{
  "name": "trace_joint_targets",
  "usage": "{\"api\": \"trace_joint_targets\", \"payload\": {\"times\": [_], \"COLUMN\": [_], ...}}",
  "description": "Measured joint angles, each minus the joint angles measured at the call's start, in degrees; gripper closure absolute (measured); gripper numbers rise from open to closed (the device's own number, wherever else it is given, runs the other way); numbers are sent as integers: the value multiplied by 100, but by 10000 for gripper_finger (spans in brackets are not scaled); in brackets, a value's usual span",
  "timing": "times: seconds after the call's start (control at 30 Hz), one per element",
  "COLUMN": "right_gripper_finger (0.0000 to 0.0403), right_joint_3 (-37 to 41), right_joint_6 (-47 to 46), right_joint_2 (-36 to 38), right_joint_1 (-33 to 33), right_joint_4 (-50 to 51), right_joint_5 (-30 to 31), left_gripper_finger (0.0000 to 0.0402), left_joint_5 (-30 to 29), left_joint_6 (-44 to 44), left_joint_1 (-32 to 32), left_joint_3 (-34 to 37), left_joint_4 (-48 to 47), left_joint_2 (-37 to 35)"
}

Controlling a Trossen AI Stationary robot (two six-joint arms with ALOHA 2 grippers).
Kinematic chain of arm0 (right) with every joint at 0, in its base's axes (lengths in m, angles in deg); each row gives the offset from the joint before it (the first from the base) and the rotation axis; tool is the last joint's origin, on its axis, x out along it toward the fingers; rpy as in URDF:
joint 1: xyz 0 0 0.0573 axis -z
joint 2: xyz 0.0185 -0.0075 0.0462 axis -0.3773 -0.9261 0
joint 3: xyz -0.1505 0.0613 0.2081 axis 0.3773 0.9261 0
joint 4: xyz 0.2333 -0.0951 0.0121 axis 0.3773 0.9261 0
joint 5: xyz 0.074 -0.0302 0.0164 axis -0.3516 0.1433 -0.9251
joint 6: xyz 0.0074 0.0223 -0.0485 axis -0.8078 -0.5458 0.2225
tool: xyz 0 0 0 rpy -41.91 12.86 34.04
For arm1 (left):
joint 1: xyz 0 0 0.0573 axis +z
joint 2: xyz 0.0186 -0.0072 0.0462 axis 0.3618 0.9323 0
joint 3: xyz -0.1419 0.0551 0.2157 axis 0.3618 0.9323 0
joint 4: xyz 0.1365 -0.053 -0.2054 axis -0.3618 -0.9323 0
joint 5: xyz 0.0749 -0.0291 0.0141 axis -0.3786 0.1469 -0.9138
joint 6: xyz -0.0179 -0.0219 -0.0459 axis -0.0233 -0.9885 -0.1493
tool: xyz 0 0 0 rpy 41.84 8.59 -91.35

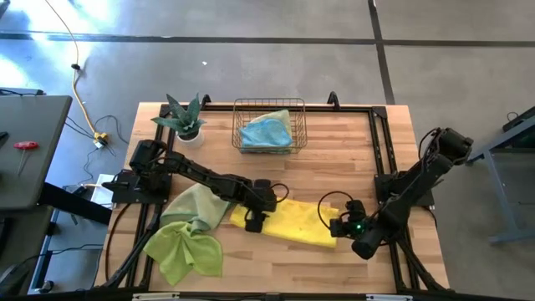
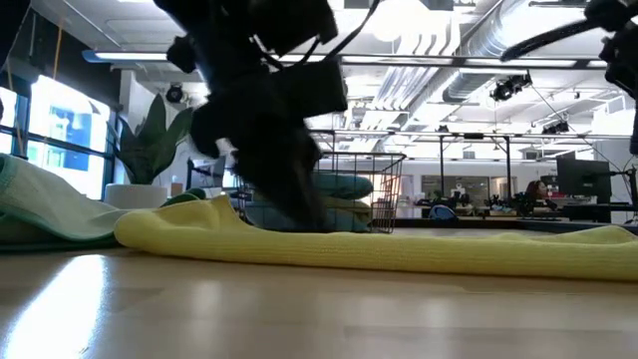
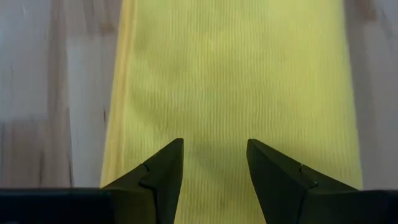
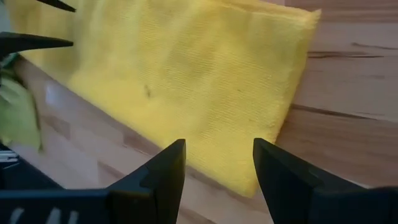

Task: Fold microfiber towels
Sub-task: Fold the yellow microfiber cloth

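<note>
Yellow cloth is the centre of it: from above, the yellow towel [image 1: 288, 222] lies as a long folded strip on the front half of the wooden table [image 1: 334, 159], with the left gripper [image 1: 253, 219] over its left end and the right gripper [image 1: 341, 226] at its right end. Two more towels sit off to the left, a pale sage towel [image 1: 198, 206] and a crumpled lime green towel [image 1: 184, 251] nearer the front edge. A light blue towel [image 1: 267, 130] is in the wire basket [image 1: 269, 107] at the back, beside the potted plant [image 1: 185, 119].

At table height the yellow towel [image 2: 379, 249] reads as a low, slack ridge flat on the wood, with the left arm dark above its left part.

The left wrist camera looks down the strip [image 3: 236, 81], and the left gripper [image 3: 214, 163] has its jaws apart and empty just over the cloth.

On the right wrist, the right gripper [image 4: 217, 163] stands spread and empty too, aimed at the towel's [image 4: 186, 74] near edge close to a corner.

I'd judge the cloth light, floppy and grippy rather than slick. It will sag and drag if lifted mid-span, so the short ends near the corners look like the places to pinch, both layers together.
</note>
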Motion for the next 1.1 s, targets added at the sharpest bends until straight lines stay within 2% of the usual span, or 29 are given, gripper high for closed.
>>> {"api": "trace_joint_targets", "payload": {"times": [0.1,0.2,0.37,0.63,0.83,1.1], "right_gripper_finger": [222,221,221,221,221,221], "right_joint_3": [70,311,719,634,376,326], "right_joint_6": [-156,-216,-207,-203,-185,-183], "right_joint_2": [-121,-266,-600,-1254,-1824,-1904], "right_joint_1": [-7,-16,-14,9,17,117], "right_joint_4": [29,-675,-2304,-3400,-3811,-3463], "right_joint_5": [-180,-296,-151,-190,-153,153], "left_gripper_finger": [236,236,236,236,236,236], "left_joint_5": [4,-38,-157,-45,-73,-36], "left_joint_6": [-56,-106,-139,-397,-459,-540], "left_joint_1": [5,9,37,21,30,36], "left_joint_3": [-24,-24,-35,-50,-37,-31], "left_joint_4": [436,649,680,703,789,873], "left_joint_2": [99,107,241,507,514,526]}}
